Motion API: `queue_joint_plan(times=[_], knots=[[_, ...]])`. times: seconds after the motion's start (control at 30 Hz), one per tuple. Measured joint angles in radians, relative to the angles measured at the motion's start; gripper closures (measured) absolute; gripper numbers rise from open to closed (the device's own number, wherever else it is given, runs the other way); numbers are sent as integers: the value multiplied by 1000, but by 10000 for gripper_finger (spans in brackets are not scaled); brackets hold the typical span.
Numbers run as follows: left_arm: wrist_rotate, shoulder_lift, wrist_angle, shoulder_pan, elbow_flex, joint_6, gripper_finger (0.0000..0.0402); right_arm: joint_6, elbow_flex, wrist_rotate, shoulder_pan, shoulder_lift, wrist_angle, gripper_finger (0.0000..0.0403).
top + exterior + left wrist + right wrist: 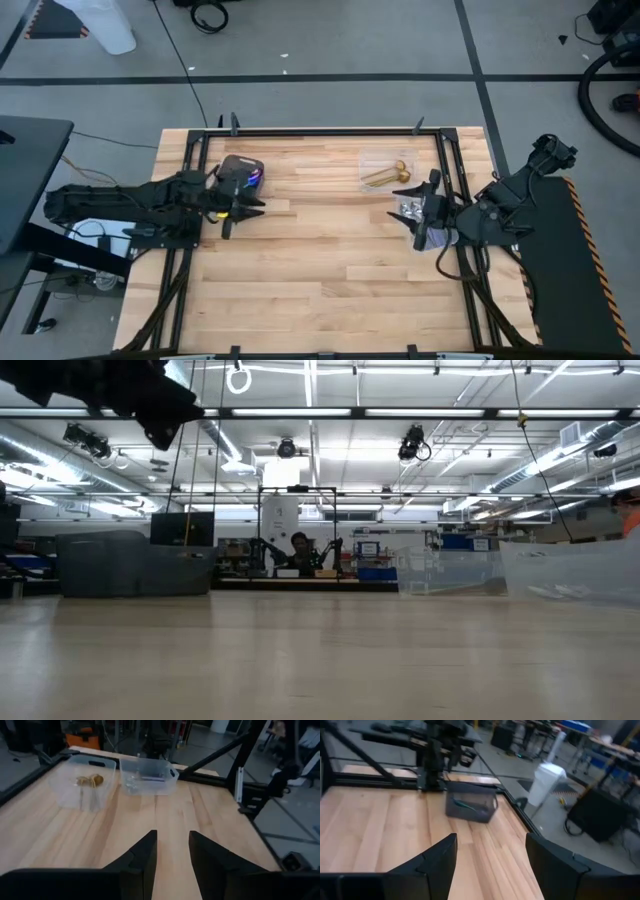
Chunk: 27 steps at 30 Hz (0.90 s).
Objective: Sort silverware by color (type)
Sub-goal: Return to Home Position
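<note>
Gold spoons (388,175) lie in a clear container (82,787) at the table's far right. Silver spoons (134,782) lie in a second clear container (410,208) just near of it. Purple-blue spoons with teal handles (465,805) lie in the dark grey tray (240,170) at the far left. My left gripper (172,837) hovers open and empty over the table just near of the tray (250,208). My right gripper (490,840) hovers part open and empty beside the silver spoons' container (415,225). Both point roughly level across the table.
Bare wood fills the table's middle and near half (320,280). A black metal frame (320,130) runs along the table's edges. In the low view an arm's dark body (110,390) hangs at the top, and a person (298,550) sits far behind the table.
</note>
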Motion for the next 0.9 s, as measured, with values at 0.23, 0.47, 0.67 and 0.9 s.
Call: queue_joint_plan(times=[0.23,0.47,0.67,0.9], knots=[[1,-189,16,0,-100,-68,281,-144,0,-103,0,0,62,156],[-25,-342,14,0,-176,-93,281,-109,0,-112,-6,0,65,156],[-36,-418,-4,0,-218,-94,281,-56,0,-158,-9,-29,80,156],[-37,-490,-20,0,-255,-95,281,-67,-88,-226,-10,-119,136,156]])
